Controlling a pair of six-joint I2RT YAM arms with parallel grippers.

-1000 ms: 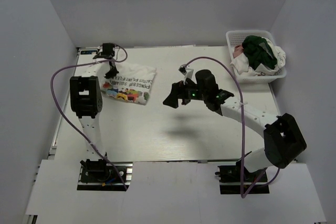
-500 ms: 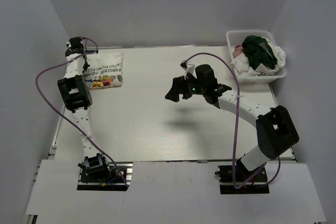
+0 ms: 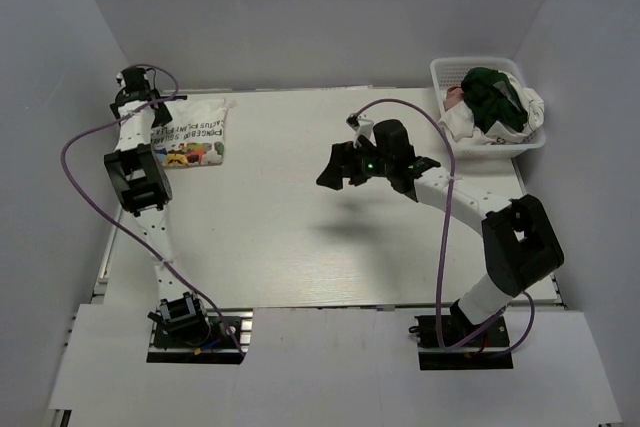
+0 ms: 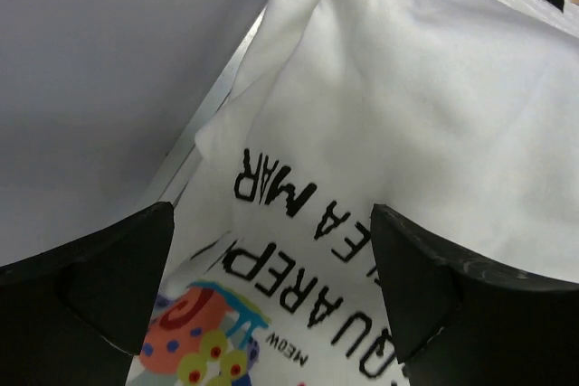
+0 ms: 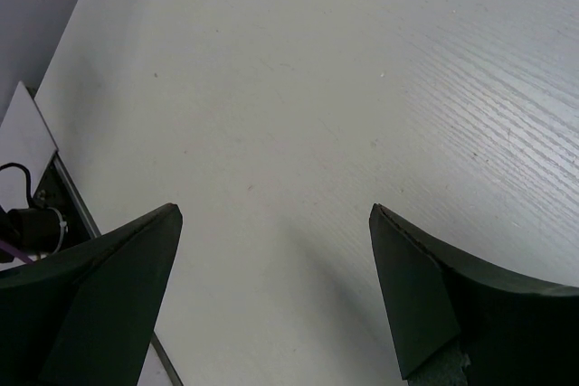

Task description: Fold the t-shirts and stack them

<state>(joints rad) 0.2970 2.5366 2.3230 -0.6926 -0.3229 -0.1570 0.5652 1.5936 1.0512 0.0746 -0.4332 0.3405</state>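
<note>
A folded white t-shirt (image 3: 197,133) with a multicoloured graphic and dark lettering lies flat at the table's far left corner. My left gripper (image 3: 152,105) hovers over its back left edge. In the left wrist view this gripper (image 4: 271,214) stands open, the lettered t-shirt (image 4: 389,115) below it and nothing between the jaws. My right gripper (image 3: 328,175) hangs open above the bare middle of the table, and its own view (image 5: 274,211) shows only tabletop beneath. A dark green shirt (image 3: 495,92), a pink one (image 3: 455,97) and a white one (image 3: 465,125) are heaped in the basket.
The white lattice basket (image 3: 480,60) stands at the far right corner against the wall. Grey walls close in the table on the left, back and right. The table's left edge rail (image 4: 194,155) runs right beside the folded shirt. Purple cables loop from both arms.
My left gripper carried the folded white t-shirt from left of centre to the far left corner, then opened and let it go. The right arm shifted slightly toward the back.
</note>
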